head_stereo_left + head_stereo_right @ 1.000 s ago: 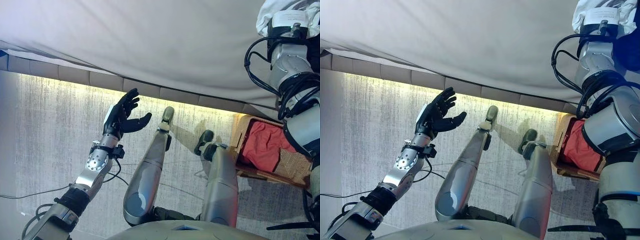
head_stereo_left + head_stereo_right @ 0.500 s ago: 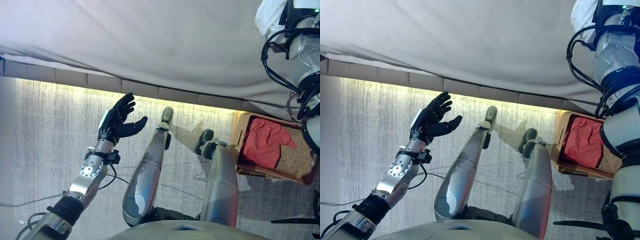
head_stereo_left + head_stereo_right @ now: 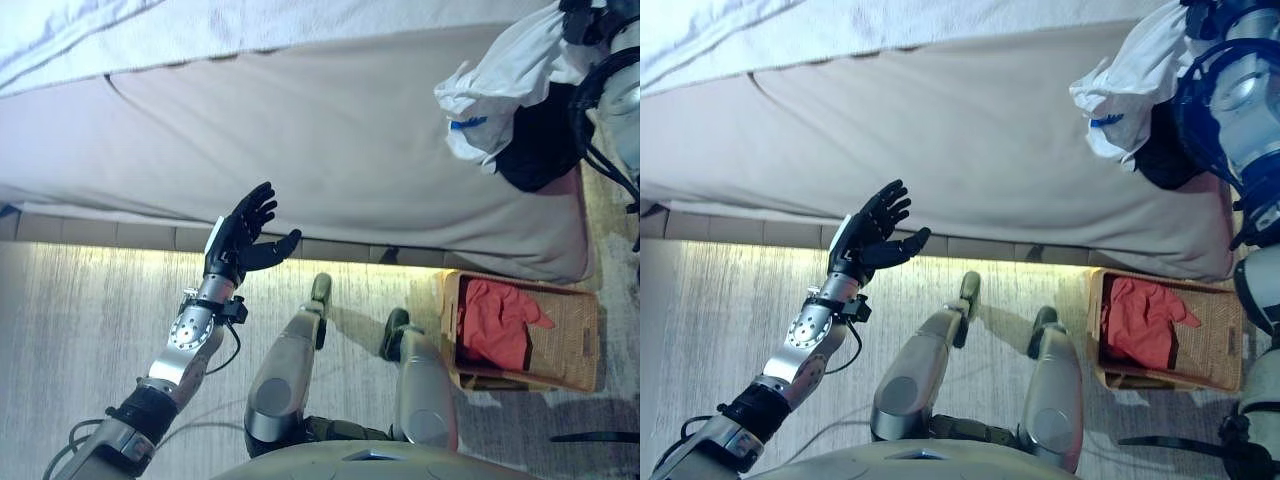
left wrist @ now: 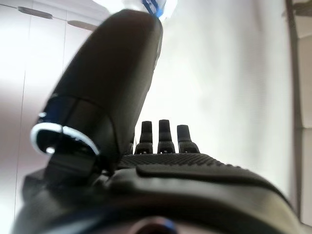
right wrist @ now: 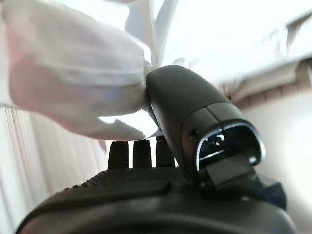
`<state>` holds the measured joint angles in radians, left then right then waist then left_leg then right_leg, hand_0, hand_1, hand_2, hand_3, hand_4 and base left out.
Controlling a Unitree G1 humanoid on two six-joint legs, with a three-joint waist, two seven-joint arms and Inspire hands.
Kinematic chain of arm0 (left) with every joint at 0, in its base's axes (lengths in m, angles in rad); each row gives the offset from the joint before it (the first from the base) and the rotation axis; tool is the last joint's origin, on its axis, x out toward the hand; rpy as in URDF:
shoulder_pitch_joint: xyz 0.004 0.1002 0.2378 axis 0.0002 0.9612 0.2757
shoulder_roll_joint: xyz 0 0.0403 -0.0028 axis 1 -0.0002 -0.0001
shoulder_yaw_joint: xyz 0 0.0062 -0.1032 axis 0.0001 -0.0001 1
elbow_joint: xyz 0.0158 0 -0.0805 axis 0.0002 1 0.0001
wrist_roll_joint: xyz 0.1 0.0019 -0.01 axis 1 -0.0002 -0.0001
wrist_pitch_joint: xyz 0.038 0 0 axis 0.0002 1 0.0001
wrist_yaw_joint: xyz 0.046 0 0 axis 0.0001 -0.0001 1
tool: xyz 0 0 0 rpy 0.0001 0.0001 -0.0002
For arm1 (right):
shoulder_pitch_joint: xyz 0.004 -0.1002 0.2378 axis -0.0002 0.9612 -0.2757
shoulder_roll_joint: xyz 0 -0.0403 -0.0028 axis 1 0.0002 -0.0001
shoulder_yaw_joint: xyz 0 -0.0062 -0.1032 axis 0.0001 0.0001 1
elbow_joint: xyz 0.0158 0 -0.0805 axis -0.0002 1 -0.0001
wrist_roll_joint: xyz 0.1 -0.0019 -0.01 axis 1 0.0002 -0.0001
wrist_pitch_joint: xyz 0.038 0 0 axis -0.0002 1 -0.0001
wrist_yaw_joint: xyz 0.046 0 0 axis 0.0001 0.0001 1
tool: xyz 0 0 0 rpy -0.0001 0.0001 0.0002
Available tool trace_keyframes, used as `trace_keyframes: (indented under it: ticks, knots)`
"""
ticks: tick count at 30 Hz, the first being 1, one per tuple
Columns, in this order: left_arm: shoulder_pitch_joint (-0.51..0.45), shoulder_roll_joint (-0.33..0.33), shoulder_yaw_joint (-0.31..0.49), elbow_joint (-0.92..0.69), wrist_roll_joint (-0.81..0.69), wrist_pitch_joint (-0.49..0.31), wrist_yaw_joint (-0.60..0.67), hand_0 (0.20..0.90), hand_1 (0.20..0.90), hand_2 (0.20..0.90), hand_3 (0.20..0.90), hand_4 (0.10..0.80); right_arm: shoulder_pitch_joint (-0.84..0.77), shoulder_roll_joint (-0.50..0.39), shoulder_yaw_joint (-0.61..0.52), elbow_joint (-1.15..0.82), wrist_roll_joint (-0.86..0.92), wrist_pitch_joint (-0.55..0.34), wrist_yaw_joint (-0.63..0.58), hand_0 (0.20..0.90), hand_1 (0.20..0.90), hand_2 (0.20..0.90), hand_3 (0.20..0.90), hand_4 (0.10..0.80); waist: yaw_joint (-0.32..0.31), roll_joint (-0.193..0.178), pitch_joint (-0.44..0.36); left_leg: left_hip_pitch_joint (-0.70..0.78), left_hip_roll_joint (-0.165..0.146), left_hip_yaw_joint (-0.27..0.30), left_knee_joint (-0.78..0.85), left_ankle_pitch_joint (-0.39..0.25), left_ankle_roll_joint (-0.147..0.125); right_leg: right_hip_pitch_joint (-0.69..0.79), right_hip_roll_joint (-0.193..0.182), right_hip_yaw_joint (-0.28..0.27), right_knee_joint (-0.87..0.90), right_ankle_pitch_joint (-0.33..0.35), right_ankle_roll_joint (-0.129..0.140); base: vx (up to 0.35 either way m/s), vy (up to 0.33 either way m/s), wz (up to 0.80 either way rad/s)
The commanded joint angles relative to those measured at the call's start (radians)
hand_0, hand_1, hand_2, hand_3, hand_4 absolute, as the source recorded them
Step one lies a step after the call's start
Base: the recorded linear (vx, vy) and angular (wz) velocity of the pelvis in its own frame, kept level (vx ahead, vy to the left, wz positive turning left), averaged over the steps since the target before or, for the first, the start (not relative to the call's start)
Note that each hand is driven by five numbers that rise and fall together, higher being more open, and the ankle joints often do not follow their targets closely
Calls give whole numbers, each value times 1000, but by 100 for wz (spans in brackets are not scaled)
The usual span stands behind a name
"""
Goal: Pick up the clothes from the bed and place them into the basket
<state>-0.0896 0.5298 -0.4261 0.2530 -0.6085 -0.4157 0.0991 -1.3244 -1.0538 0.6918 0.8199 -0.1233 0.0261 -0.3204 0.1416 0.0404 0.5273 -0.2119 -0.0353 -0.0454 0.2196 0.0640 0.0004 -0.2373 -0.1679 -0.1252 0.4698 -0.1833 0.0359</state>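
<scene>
White garment (image 3: 505, 85) pinched in right hand (image 5: 195, 112), lifted off bed (image 3: 330, 150); next, over to basket (image 3: 575, 345). Left hand (image 3: 243, 233) open, idle.

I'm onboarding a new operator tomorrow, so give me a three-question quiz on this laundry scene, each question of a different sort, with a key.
1. True or false: the wicker basket on the floor is empty.
2. Multiple choice: what does the right hand pinch? A) a red garment B) a white garment C) nothing
3. Fill in: the left hand is raised in front of the bed with its fingers ____.

Key:
1. False: a red garment lies in it.
2. B: the thumb presses on the white garment, held up over the bed's right end.
3. Open: it holds nothing.
</scene>
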Motion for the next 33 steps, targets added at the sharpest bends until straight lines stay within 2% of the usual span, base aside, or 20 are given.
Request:
trace_keyframes:
  ticks: [1, 7, 11, 17, 21, 26, 27, 33]
  knots:
    - [28, -23, 1, 33, -11, -55, -17, 900, 900, 900, 900, 800, -77, -126, -9, -49, 61, -43, -64, 300, 300, 300, 200, 100, -47, -77, -251, 73, 11, 29, 55, -219, 7, 141, 67, -44, -224, 41, -34, 164, 23, -27]
    - [37, -57, 10, 122, -54, -19, -49, 900, 900, 900, 900, 800, -69, -213, -20, -47, 81, -51, -14, 300, 300, 300, 200, 100, -101, -101, -370, 185, 37, 65, -61, -195, -1, 217, 88, 19, -326, 92, -2, 96, 6, -27]
    - [33, -93, 17, 190, -107, 7, -82, 900, 900, 900, 900, 800, -55, -260, -31, -46, 96, -50, -18, 300, 300, 300, 200, 100, -130, -112, -409, 238, 49, 87, -122, -186, -6, 249, 95, 53, -377, 119, 13, 24, -3, -25]
    - [18, -128, 23, 266, -129, 14, -114, 900, 900, 900, 900, 800, 9, -332, -114, -80, 135, -30, -30, 300, 300, 300, 200, 100, -188, -121, -443, 293, 67, 128, -183, -182, -12, 270, 107, 112, -422, 144, 31, -9, -2, -29]
    - [1, -141, 33, 307, -110, 10, -123, 900, 900, 900, 900, 800, 101, -379, -204, -119, 158, -19, -39, 300, 300, 300, 200, 100, -227, -122, -455, 317, 74, 151, -218, -178, -12, 272, 116, 151, -441, 155, 40, -22, 4, -27]
    - [-29, -160, 53, 354, -68, 0, -133, 900, 900, 900, 900, 800, 328, -402, -405, -164, 186, -11, 7, 300, 300, 300, 200, 100, -285, -122, -461, 337, 79, 189, -234, -188, -8, 262, 125, 209, -460, 175, 54, -23, 11, -22]
    - [-38, -163, 60, 356, -62, 2, -125, 900, 900, 900, 900, 800, 405, -389, -472, -182, 208, -11, 34, 300, 300, 300, 200, 100, -297, -123, -461, 341, 80, 200, -234, -192, -7, 260, 128, 224, -465, 180, 57, -14, 11, -30]
    - [-80, -184, 94, 389, -49, 1, -113, 900, 900, 900, 900, 800, 742, -255, -704, -258, 232, -43, 110, 300, 300, 300, 200, 100, -342, -124, -457, 356, 87, 249, -225, -207, 0, 247, 140, 270, -465, 191, 59, 0, 11, -36]
